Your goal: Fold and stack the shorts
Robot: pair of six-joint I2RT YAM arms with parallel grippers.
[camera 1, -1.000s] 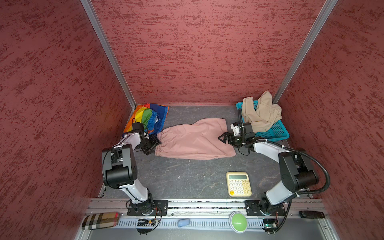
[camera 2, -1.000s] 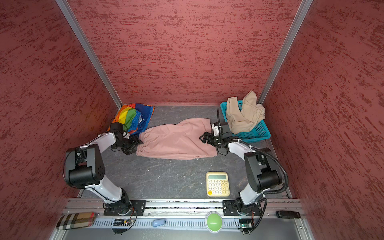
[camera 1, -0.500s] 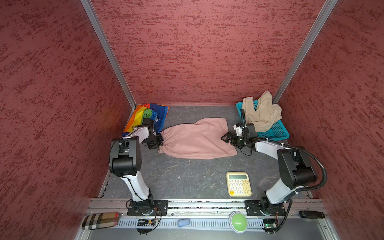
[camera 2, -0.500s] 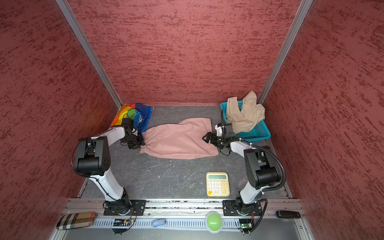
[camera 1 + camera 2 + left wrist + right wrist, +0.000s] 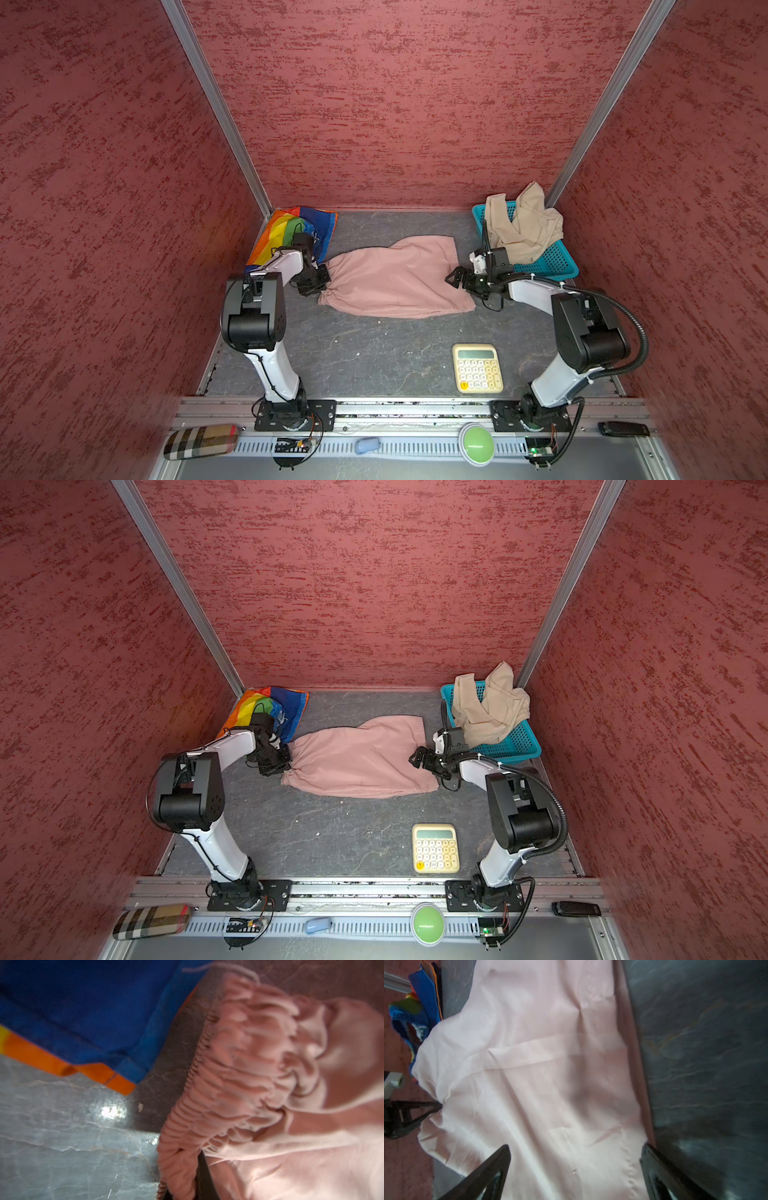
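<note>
1. Jaws: left gripper point(image 5: 323, 279) clamped on the pink shorts point(image 5: 395, 284) waistband, centre-left in a top view; right gripper point(image 5: 457, 280) spread wide, holding nothing.
2. Shorts' long axis runs left-right; hem end lies right at the right gripper, so that arm is nearer.

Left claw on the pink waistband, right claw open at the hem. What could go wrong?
The left claw pinches only the waistband edge of the pink shorts; a pull could slip it free.
The right claw is open, holding nothing; lifting now would likely bunch them.
The rainbow shorts lie close by and may snag.
</note>
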